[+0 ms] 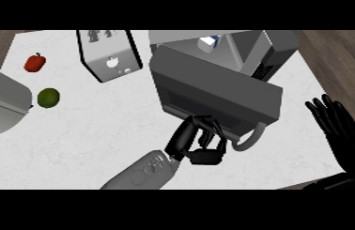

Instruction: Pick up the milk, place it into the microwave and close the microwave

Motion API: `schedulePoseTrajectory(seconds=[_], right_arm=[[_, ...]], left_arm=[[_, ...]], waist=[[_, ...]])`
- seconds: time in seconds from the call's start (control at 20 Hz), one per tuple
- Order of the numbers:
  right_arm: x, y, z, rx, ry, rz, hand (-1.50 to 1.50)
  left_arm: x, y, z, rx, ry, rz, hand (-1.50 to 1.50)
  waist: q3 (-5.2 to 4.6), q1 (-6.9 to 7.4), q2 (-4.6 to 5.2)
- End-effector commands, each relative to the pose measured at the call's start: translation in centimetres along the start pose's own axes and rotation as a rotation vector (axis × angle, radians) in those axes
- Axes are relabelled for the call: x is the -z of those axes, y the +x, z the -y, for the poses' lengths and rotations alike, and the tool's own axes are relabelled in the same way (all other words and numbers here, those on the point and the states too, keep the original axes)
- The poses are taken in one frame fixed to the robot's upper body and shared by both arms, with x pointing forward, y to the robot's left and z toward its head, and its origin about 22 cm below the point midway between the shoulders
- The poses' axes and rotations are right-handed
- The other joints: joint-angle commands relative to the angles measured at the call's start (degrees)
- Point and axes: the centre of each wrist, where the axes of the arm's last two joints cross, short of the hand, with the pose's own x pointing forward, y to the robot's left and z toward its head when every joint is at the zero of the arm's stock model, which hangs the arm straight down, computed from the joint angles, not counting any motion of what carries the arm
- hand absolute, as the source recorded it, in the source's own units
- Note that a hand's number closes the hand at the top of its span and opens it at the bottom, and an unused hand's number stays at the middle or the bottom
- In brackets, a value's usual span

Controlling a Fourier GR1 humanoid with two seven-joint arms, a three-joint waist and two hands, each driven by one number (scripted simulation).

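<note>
**A:** Starting nearest the robot: what are the hands doing, relative to the microwave (229, 79)?

**B:** The left hand (197, 144) is at the microwave's near side, against the outer face of the door (208, 95). Its fingers are curled, though I can't make out whether they grip anything or just push on the panel. The door's handle (251, 139) is just beside that hand, toward the right. The right hand (333, 118) rests well off to the microwave's right, near the view's edge, fingers spread and upright, holding nothing.

**A:** And the milk?

**B:** The milk (210, 42) shows past the door's far edge, inside the microwave's cavity; only its blue-and-white top is visible. So I judge the picking up and placing as done.

**A:** What's left?

**B:** Closing. The door is partly swung, not flush with the body, so it needs pushing the rest of the way.

**A:** Anything else?

**B:** To the microwave's left, a toaster (107, 55); farther left, a lime (48, 97) and a red pepper (34, 62). None matter here.
</note>
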Motion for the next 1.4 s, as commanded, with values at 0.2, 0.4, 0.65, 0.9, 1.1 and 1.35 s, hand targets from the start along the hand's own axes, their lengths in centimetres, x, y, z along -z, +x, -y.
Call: schedulePoseTrajectory(seconds=[0.2, 0.4, 0.65, 0.9, 1.1, 1.35], right_arm=[[2.3, 3.4, 1.6, -0.024, 0.126, 0.038, -1.5], [3.3, 4.2, 2.2, -0.053, 0.109, 0.062, -1.5], [4.8, 6.3, 3.5, -0.127, 0.137, 0.094, -1.5], [7.9, 11.6, 5.8, -0.45, 0.144, 0.184, 1.5], [8.6, 12.4, 6.0, -0.499, 0.146, 0.204, 1.5], [9.3, 12.9, 6.4, -0.538, 0.143, 0.216, 1.5]], left_arm=[[3.2, 2.3, -0.9, -0.025, 0.23, 0.043, 1.5], [4.0, 2.7, -1.1, -0.023, 0.304, 0.018, 1.5], [6.1, 3.7, -2.1, -0.024, 0.359, -0.013, -1.5], [7.5, 4.6, -3.1, -0.047, 0.457, -0.04, -1.5], [7.4, 4.7, -3.1, -0.076, 0.498, -0.026, -1.5], [7.7, 4.8, -3.2, -0.102, 0.524, -0.031, -1.5]], waist=[[-0.06, -2.61, 0.39], [0.04, -3.94, 0.96], [0.14, -5.32, 1.5], [0.0, -6.16, 1.99], [-0.03, -6.34, 2.87], [0.12, -5.74, 3.51]])
